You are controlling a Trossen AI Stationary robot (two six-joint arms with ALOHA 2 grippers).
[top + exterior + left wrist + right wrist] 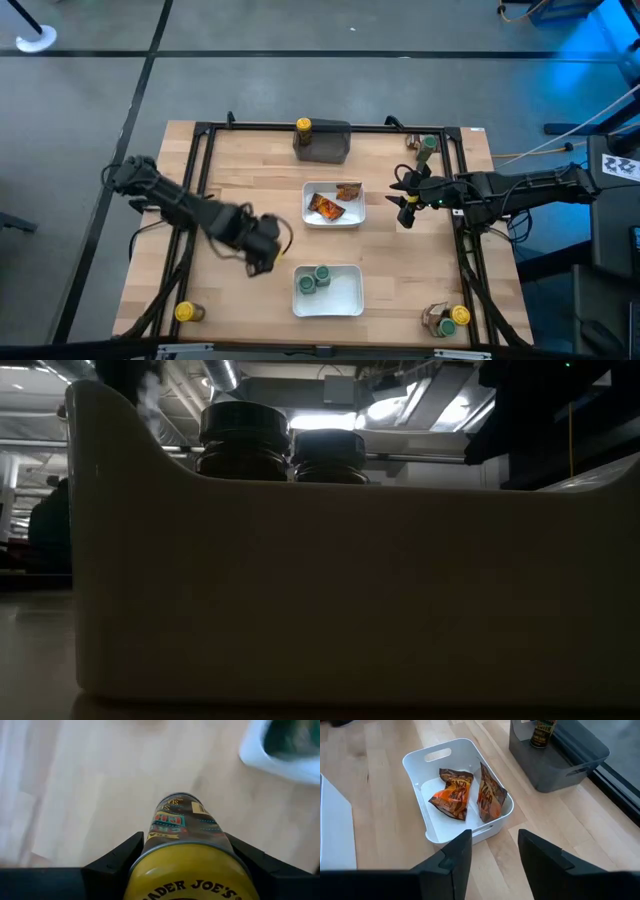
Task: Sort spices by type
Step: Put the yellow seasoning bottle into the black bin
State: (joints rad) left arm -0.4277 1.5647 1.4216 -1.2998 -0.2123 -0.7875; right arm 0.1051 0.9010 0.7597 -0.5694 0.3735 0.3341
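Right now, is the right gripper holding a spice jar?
No. In the right wrist view the right gripper is open and empty, hovering beside the white tray holding orange-brown sachets.

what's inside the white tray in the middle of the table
Two flat orange-brown sachets lie in the middle white tray, one partly leaning on the wall. The tray floor around them is mostly bare. The right gripper hovers open beside it.

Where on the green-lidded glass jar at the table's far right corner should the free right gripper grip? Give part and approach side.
Grip the green-lidded jar by its round lid, straight down from above. It looks upright, hemmed by the black frame rail and a brown sachet, so side approaches seem cramped. The open right gripper is nearest.
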